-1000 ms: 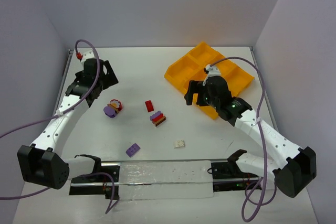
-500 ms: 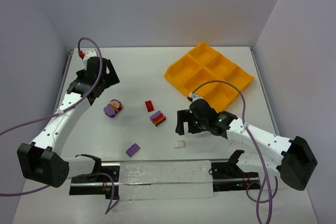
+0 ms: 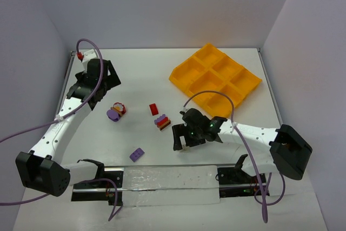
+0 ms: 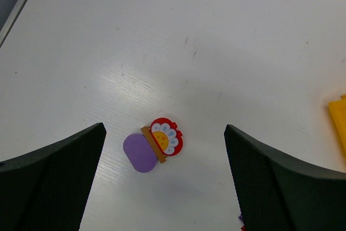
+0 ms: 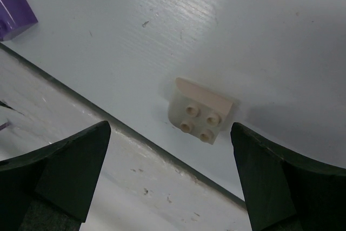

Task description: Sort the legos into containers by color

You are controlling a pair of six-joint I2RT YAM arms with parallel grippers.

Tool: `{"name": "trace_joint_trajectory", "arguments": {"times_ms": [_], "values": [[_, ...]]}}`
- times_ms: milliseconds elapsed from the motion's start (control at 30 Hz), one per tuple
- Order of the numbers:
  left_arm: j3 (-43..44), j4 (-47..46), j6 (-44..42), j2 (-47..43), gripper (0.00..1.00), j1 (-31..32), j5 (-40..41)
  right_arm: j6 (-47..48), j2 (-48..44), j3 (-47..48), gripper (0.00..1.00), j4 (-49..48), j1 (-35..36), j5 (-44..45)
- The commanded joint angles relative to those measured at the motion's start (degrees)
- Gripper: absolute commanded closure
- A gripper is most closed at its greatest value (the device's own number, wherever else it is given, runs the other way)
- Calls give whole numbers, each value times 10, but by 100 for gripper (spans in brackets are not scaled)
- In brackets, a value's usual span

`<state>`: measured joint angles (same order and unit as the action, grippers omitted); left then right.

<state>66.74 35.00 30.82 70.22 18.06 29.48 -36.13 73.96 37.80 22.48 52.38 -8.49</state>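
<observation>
The white brick [image 5: 201, 111] lies studs-up on the table, between my right gripper's [image 5: 169, 127] open fingers and just ahead of them, untouched. In the top view that gripper [image 3: 181, 139] hovers low over it and mostly hides it. My left gripper [image 4: 163, 129] is open and empty above a cluster with a purple piece [image 4: 139, 152] and a red flower piece [image 4: 165, 138]; it sits at the far left [image 3: 101, 86]. A red brick [image 3: 154, 109] and a purple-red-brown stack [image 3: 162, 122] lie mid-table, and a purple brick [image 3: 137, 154] lies near the front edge. The orange-yellow tray [image 3: 190, 66] sits at the back right.
A long pale strip on a black rail [image 3: 167, 179] runs along the near table edge, just below the white brick in the right wrist view [image 5: 81, 155]. The purple brick shows at that view's top left [image 5: 15, 12]. Grey walls close the table's sides.
My right arm has swung from the tray toward the near left and come down over the white brick. The left arm has barely moved.
</observation>
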Motion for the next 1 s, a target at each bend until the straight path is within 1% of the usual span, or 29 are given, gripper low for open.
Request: {"name": "trace_joint_trajectory", "arguments": {"times_ms": [0,100,200,300,400,433,500,533,600,667,767,867,967], "values": [[6,-1,7,-15,1,3,13,-23,4,-4,0,-40,10,-9],[6,-3,9,-17,1,3,11,-36,23,-4,0,-70,19,-40],[9,0,9,-17,1,3,12,-46,49,10,0,-94,46,-61],[12,3,11,-12,1,3,14,-47,77,43,0,-115,63,-90],[12,2,14,-10,1,4,10,-29,103,81,0,-141,64,-116],[13,2,15,-9,1,4,8,-18,110,106,0,-131,63,-109],[16,4,15,-9,1,4,7,16,123,137,0,-80,63,-80],[17,9,14,-8,1,5,7,36,125,152,0,-59,64,-42],[17,10,13,-10,1,5,10,56,124,152,0,-2,65,6],[14,4,12,-11,1,5,11,85,122,148,0,31,68,57],[12,0,16,-8,1,5,4,105,126,153,0,86,78,83],[18,0,20,2,1,6,-8,78,135,160,0,130,84,117],[24,5,20,8,1,7,-4,25,121,145,0,117,87,97]]}}
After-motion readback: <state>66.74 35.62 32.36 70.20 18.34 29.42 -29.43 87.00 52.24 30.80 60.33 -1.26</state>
